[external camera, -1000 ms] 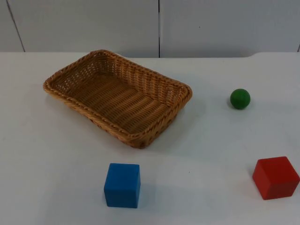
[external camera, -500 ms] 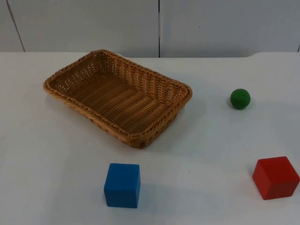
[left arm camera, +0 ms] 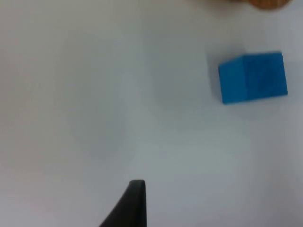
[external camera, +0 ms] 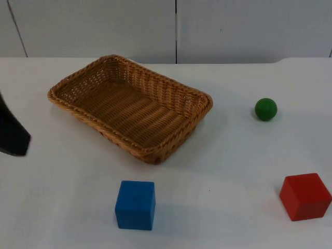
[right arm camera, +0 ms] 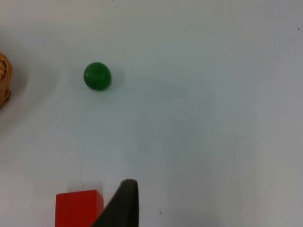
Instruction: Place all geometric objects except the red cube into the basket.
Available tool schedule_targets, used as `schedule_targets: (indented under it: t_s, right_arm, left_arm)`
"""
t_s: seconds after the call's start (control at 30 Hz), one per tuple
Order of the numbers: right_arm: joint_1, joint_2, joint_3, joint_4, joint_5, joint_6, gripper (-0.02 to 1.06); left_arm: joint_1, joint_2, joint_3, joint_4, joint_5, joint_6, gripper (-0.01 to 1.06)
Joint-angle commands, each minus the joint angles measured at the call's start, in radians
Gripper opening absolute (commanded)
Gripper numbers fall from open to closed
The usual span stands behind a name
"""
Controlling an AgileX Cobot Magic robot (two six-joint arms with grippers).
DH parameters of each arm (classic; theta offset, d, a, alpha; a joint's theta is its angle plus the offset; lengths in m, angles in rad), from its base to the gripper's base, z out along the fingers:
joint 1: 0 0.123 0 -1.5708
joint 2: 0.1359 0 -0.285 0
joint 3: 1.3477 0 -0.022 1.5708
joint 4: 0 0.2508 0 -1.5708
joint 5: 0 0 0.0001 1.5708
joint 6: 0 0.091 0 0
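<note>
A blue cube sits near the table's front edge, in front of the empty wicker basket. A small green ball lies to the right of the basket. The red cube rests at the front right. My left gripper comes in at the table's left edge, left of the basket and well apart from the blue cube. My right gripper hangs above the table near the red cube, some way from the green ball. Neither gripper touches an object.
The white table ends at a grey partition wall behind the basket. Bare table lies between the blue cube and the red cube, and around the green ball. An edge of the basket shows in the right wrist view.
The left arm has come into the top view at the table's left edge. The cubes, the ball and the basket have not moved.
</note>
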Motion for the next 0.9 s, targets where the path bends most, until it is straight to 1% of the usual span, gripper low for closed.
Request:
schedule_targets:
  t_s: [0.0,0.03,0.07,0.17,0.2,0.27,0.33,0.37,0.4,0.47,0.5,0.53,0.57,0.67,0.73,0.87]
  right_arm:
    - [-0.006,-0.002,-0.005,0.0,-0.016,-0.002,1.05]
    - [-0.006,-0.002,-0.005,0.0,-0.016,-0.002,1.05]
    - [-0.006,-0.002,-0.005,0.0,-0.02,-0.002,1.05]
    - [-0.006,-0.002,-0.005,0.0,-0.023,-0.002,1.05]
    - [-0.006,-0.002,-0.005,0.0,-0.023,-0.002,1.05]
    - [-0.006,-0.002,-0.005,0.005,-0.02,-0.002,1.05]
    - [-0.006,-0.002,-0.005,0.005,-0.014,-0.002,1.05]
    - [-0.006,-0.002,-0.005,0.005,-0.014,-0.002,1.05]
    - [-0.006,-0.002,-0.005,0.005,-0.014,-0.002,1.05]
    - [-0.006,-0.002,-0.005,0.008,-0.014,-0.002,1.05]
    - [-0.006,-0.002,-0.005,0.009,-0.014,-0.002,1.05]
    - [-0.006,-0.002,-0.005,0.009,-0.014,-0.002,1.05]
    - [-0.006,-0.002,-0.005,0.009,-0.014,-0.002,1.05]
    - [-0.006,-0.002,-0.005,0.009,-0.014,-0.002,1.05]
    - [-0.006,-0.002,-0.005,0.009,-0.014,-0.002,1.05]
    - [-0.006,-0.002,-0.005,0.008,-0.016,-0.002,1.05]
  left_arm:
    - [-0.108,0.09,-0.019,0.029,-0.078,-0.067,1.05]
    - [-0.108,0.09,-0.019,0.029,-0.078,-0.067,1.05]
    - [-0.167,0.143,-0.029,0.063,-0.118,-0.126,1.05]
    - [-0.271,0.262,-0.069,0.141,-0.196,-0.282,1.05]
    - [-0.271,0.262,-0.069,0.141,-0.196,-0.282,1.05]
    - [-0.322,0.334,-0.104,0.165,-0.242,-0.359,1.05]
    - [-0.373,0.398,-0.144,0.193,-0.248,-0.426,1.05]
    - [-0.393,0.426,-0.171,0.229,-0.248,-0.471,1.05]
    - [-0.393,0.426,-0.171,0.229,-0.248,-0.471,1.05]
    - [-0.435,0.49,-0.226,0.333,-0.231,-0.602,1.05]
    - [-0.452,0.519,-0.252,0.363,-0.227,-0.64,1.05]
    - [-0.472,0.545,-0.271,0.378,-0.227,-0.654,1.05]
    - [-0.472,0.545,-0.271,0.378,-0.227,-0.654,1.05]
    - [-0.512,0.619,-0.324,0.441,-0.225,-0.746,1.05]
    - [-0.522,0.665,-0.336,0.447,-0.225,-0.792,1.05]
    - [-0.522,0.737,-0.339,0.43,-0.232,-0.843,1.05]
